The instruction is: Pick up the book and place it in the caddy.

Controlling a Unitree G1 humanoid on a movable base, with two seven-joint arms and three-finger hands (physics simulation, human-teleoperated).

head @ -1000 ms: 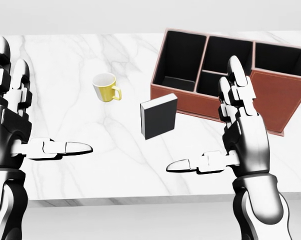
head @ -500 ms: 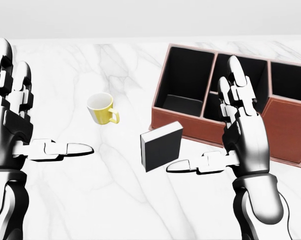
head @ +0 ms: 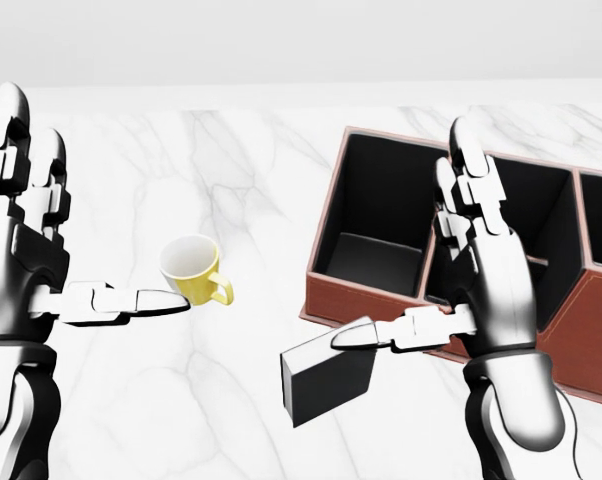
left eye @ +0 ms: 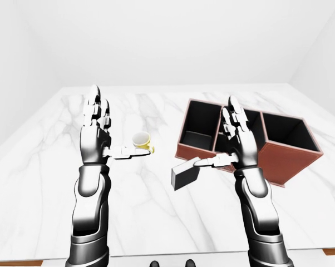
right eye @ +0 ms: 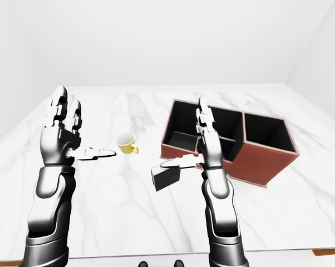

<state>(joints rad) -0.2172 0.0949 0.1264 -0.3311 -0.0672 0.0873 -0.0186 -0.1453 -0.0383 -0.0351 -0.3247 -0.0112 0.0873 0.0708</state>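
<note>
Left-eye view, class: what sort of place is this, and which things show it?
Probably a simulated tabletop test room: a bare white marble table, plain walls, and only a book, brown caddy and yellow mug.

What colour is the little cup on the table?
The cup is yellow outside and white inside. The head view shows it best.
</note>
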